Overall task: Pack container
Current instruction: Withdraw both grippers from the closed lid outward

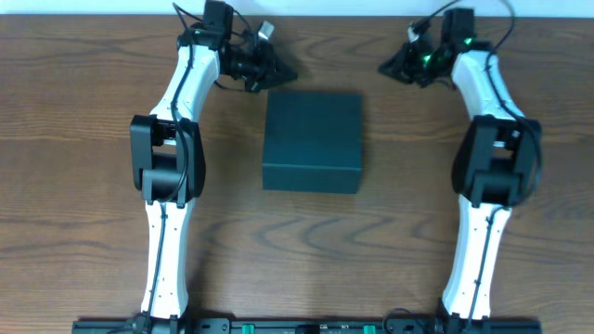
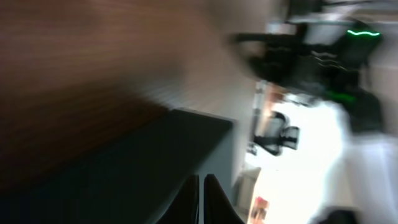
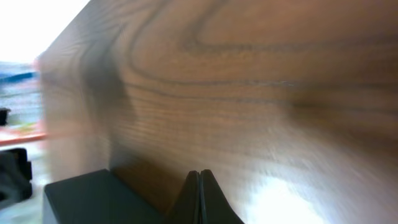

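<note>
Container [image 1: 312, 139], dark teal matte square box, sits closed centrally for either arm's reach; left gripper [image 1: 278, 72], right gripper [image 1: 388, 67] pinched empty beyond its far corners.

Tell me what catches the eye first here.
A closed dark teal square box sits at the centre of the wood-grain table. The left arm and right arm flank its far corners without touching it, jaws shut and empty. A green light glows near the right wrist.
</note>
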